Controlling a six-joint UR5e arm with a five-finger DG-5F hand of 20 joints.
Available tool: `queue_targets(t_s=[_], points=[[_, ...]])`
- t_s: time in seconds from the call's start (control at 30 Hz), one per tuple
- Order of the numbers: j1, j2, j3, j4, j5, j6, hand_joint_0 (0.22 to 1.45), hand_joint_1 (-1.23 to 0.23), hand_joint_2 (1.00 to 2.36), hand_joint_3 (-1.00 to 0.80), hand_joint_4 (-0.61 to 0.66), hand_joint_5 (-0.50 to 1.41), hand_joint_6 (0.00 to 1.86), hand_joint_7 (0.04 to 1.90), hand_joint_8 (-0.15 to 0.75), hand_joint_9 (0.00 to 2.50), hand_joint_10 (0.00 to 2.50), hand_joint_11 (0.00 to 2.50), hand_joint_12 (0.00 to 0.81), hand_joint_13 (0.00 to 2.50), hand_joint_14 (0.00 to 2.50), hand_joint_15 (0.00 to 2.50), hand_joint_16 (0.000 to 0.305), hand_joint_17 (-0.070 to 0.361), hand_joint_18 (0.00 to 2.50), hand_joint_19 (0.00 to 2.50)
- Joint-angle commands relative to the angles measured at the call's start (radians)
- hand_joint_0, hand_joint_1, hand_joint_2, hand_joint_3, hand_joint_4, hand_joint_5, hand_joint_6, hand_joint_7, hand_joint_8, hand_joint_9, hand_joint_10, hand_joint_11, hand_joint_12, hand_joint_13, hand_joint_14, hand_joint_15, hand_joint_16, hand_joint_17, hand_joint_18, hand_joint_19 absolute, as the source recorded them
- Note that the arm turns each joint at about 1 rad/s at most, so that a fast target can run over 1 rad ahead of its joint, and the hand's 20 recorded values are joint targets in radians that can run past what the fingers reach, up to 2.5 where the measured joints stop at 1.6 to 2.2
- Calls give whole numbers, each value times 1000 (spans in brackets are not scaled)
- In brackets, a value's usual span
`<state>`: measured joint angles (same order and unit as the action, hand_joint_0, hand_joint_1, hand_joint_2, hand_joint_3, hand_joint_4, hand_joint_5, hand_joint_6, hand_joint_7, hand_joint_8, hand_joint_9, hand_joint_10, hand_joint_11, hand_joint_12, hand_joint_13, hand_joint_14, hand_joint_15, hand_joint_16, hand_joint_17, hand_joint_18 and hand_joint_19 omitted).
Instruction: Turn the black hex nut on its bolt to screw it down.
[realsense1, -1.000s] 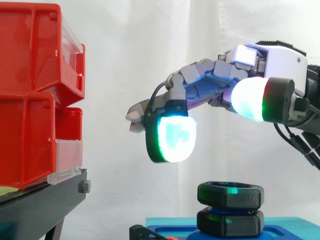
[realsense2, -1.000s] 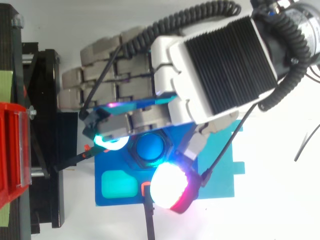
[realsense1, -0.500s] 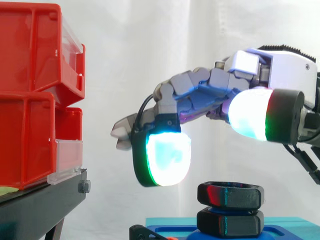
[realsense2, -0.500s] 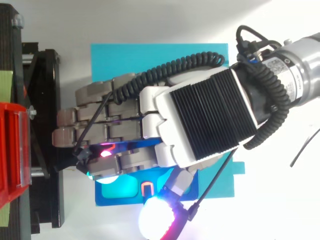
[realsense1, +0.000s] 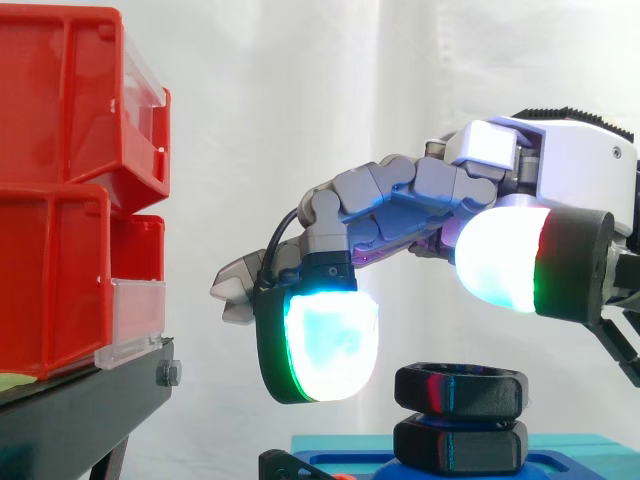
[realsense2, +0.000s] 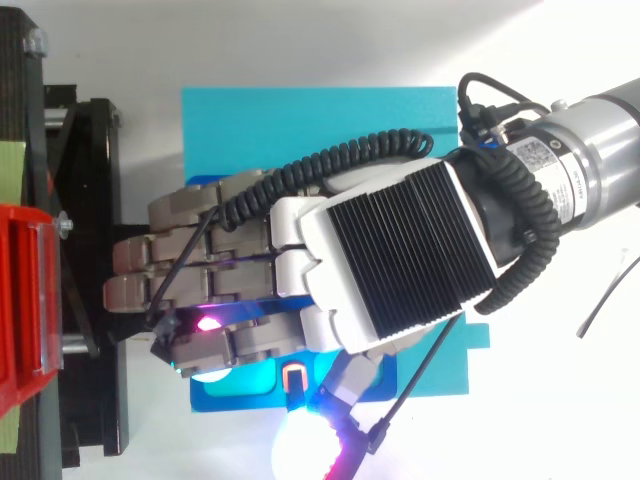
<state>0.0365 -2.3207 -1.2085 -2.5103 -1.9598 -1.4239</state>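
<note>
The black hex nut (realsense1: 460, 388) sits on its bolt above a second black hex piece (realsense1: 460, 445), on a blue base (realsense2: 300, 110). My hand (realsense1: 560, 180) hovers just above the nut without touching it, fingers loosely bent and holding nothing. One glowing fingertip pad (realsense1: 320, 345) hangs left of the nut at about its height. The thumb's pad (realsense1: 500, 262) floats above the nut's right side. In the top view the hand (realsense2: 390, 260) covers the nut and the middle of the base.
Stacked red bins (realsense1: 70, 190) stand on a black stand (realsense1: 80, 410) at the left, close to the fingertips. In the top view the stand (realsense2: 85, 300) stands a little apart from the blue base's left edge. A white curtain hangs behind.
The hand has swung across the base until it covers the nut from above. Its fingers have reached further left and sunk, bringing the fingertip pad down beside the nut.
</note>
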Motion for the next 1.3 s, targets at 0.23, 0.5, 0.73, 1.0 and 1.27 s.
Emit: queue_targets(t_s=[0.23,0.5,0.73,1.0,1.27], points=[[3,0,0,-7,1,-1,497,-242,1000,-500,250,-102,625,1154,313,603,5,167,389,602,5,155,55,125,608,300],[-9,1,0,-19,-5,-3,497,-245,1000,-500,237,-113,670,1108,316,604,5,173,390,603,5,158,55,124,612,300],[-18,1,0,-21,-25,-4,497,-246,1000,-500,240,-118,690,1067,316,604,7,171,388,607,5,159,55,124,612,299],[-36,1,1,-28,-71,-9,497,-247,1000,-500,248,-120,697,1057,315,604,5,173,388,606,5,162,55,124,613,299],[-44,1,1,-28,-71,-9,497,-248,1000,-500,244,-121,701,1051,316,607,4,166,388,607,5,158,55,124,615,299]])
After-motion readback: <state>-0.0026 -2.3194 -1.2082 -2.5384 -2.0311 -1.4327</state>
